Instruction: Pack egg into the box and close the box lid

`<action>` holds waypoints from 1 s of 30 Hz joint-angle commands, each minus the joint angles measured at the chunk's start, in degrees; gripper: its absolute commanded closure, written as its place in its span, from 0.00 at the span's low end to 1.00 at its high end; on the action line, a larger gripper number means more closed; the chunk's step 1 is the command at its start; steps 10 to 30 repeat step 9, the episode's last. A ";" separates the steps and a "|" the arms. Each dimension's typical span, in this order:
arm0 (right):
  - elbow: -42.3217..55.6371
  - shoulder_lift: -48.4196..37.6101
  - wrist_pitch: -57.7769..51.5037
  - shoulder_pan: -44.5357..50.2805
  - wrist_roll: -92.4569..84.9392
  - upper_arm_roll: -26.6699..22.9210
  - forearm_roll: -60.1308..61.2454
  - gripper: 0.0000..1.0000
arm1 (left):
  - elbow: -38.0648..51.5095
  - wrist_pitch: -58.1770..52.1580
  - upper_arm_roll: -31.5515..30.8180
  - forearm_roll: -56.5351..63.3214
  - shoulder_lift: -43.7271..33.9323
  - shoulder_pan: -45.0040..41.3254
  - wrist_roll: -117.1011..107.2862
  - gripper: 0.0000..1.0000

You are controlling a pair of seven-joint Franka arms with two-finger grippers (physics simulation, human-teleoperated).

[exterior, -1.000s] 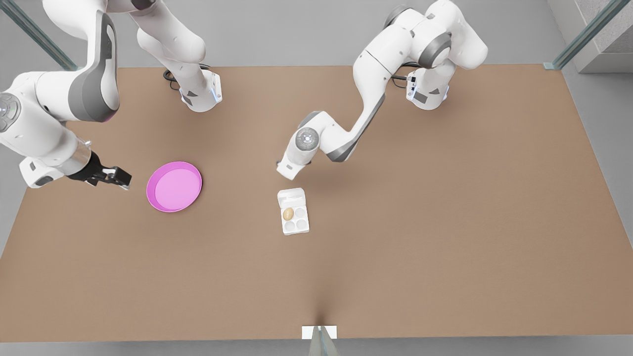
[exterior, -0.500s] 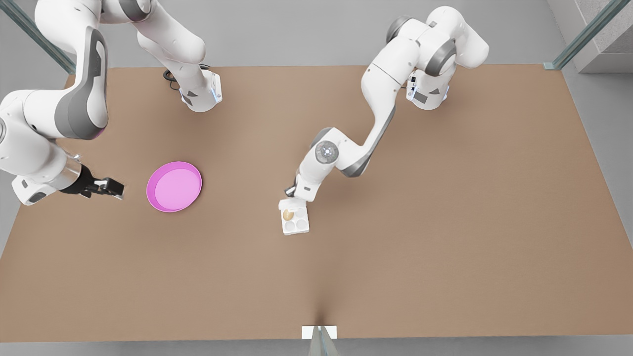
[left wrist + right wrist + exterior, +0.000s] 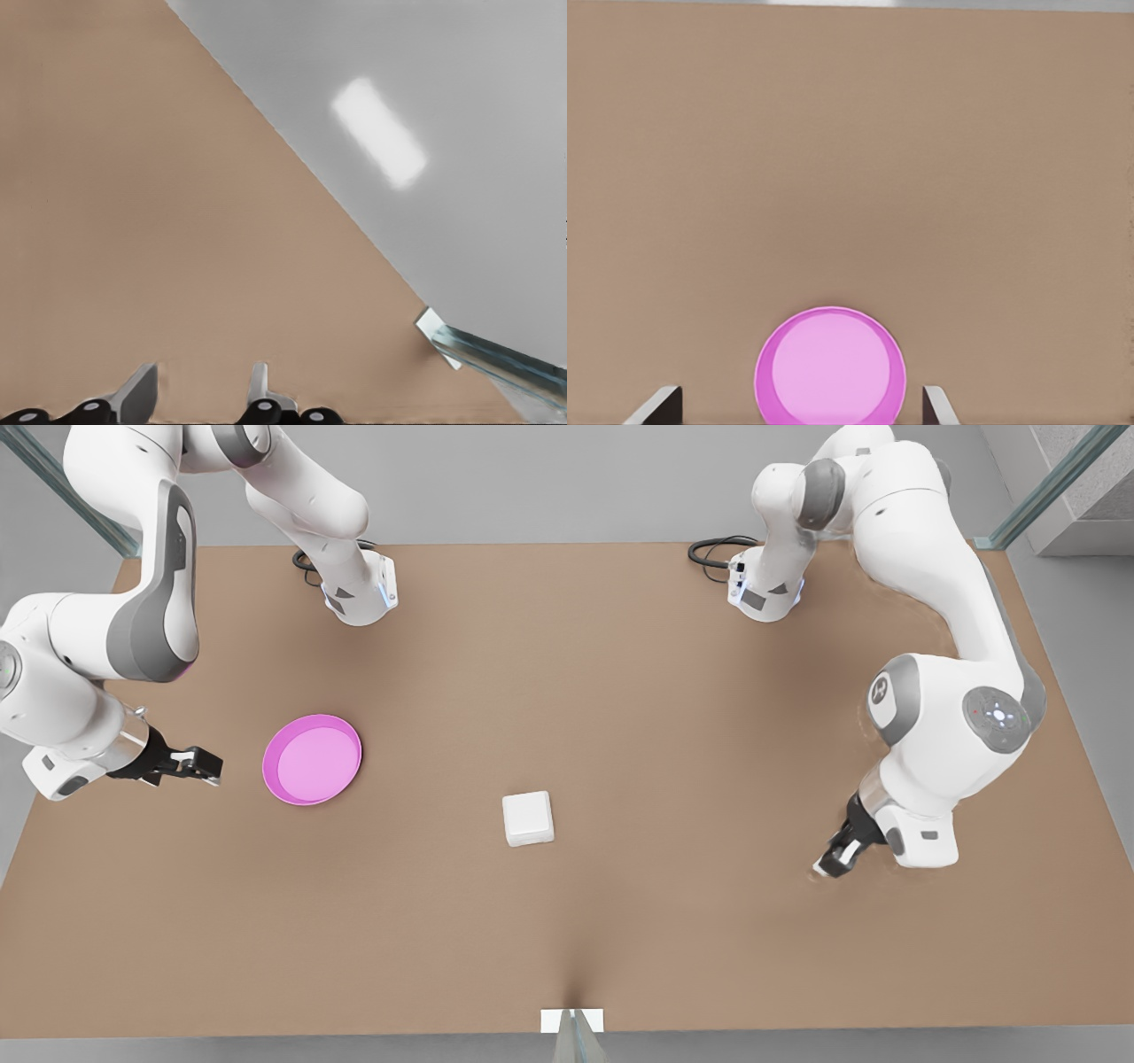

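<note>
Box (image 3: 528,818) sits shut mid-worktop (image 3: 673,717), its lid (image 3: 526,812) lying flat over the cups, so the egg is presumably inside; packing and closing look finished. Right hand (image 3: 197,763), fingers spread and empty, waits beside the pink dish (image 3: 312,759). Left hand (image 3: 835,858), also released, hangs well apart at the front view's right. Nothing further seems needed.

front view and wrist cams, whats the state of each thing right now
box: closed, resting on the table
box lid: folded down flat over the cups
egg: hidden, cannot tell
pink dish: upright, nothing in it
right gripper: open, beside the pink dish, waiting
left gripper: open, high over the table at the front view's right
</note>
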 commanded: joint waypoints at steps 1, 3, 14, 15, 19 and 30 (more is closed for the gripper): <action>0.08 0.16 -0.21 -0.79 -2.09 0.11 0.16 0.00 | -5.25 -32.05 -2.26 8.34 -11.65 2.33 60.05 0.00; -0.18 1.13 -0.21 -0.18 -1.92 0.02 -0.89 0.00 | -9.39 -27.64 -5.79 8.78 -14.91 5.23 60.14 0.00; -0.27 1.83 -0.47 -0.09 -2.01 0.02 -0.89 0.00 | -10.54 -26.93 -7.11 8.78 -15.45 6.11 60.14 0.00; -0.27 1.83 -0.47 -0.09 -2.01 0.02 -0.89 0.00 | -10.54 -26.93 -7.11 8.78 -15.45 6.11 60.14 0.00; -0.27 1.83 -0.47 -0.09 -2.01 0.02 -0.89 0.00 | -10.54 -26.93 -7.11 8.78 -15.45 6.11 60.14 0.00; -0.27 1.83 -0.47 -0.09 -2.01 0.02 -0.89 0.00 | -10.54 -26.93 -7.11 8.78 -15.45 6.11 60.14 0.00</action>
